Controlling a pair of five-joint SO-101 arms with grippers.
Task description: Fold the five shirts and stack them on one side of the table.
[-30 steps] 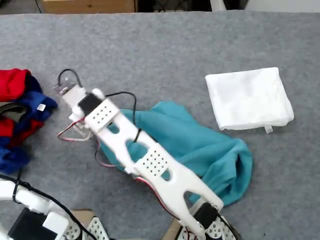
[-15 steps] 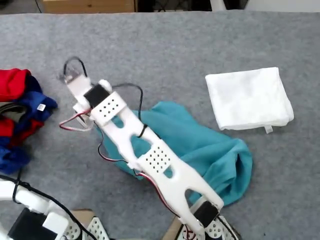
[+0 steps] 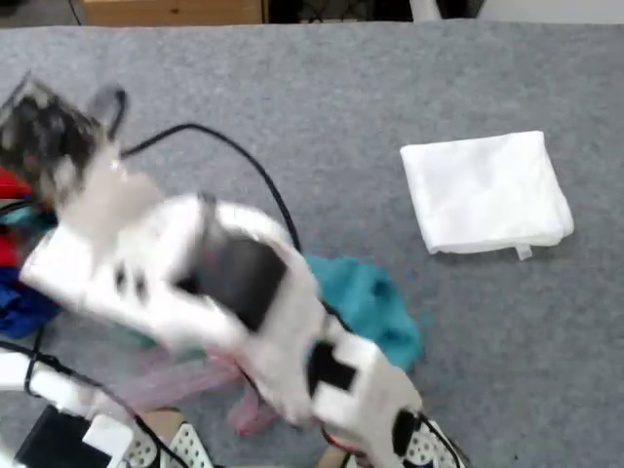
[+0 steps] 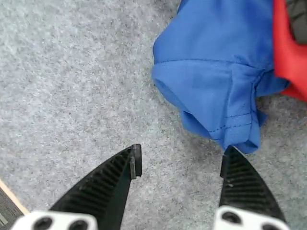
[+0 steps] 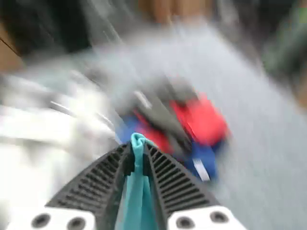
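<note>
**One thin pinch of teal carries the whole lift**

One fold of the teal shirt [image 5: 136,158] sits clenched in the right pincer [image 5: 138,147], and the cloth between the jaws is only a narrow ridge. In the high view the right arm [image 3: 224,283] is raised over the left half of the frame. The rest of the teal shirt [image 3: 375,307] is bunched on the table [image 3: 341,97] at lower centre. The grip looks shallow, so the weight of the trailing cloth could pull the fabric free. The shirt would then drop in a heap and be harder to spread flat.

A second risk lies at the left edge of the high view. The unfolded blue shirt [image 4: 211,81] and red shirt [image 4: 288,52] are piled there, touching each other. If the teal cloth is carried over that pile, it could drape onto it and tangle.

The left pincer [image 4: 182,160] hangs released just above the grey table, one tip right beside the blue shirt's hem. A swing by either arm could bring the two arms together at the lower left of the high view.

The folded white shirt [image 3: 485,192] lies at upper right, well apart from all this. Dragged cloth could disturb it only if the teal shirt were swept that way.
</note>
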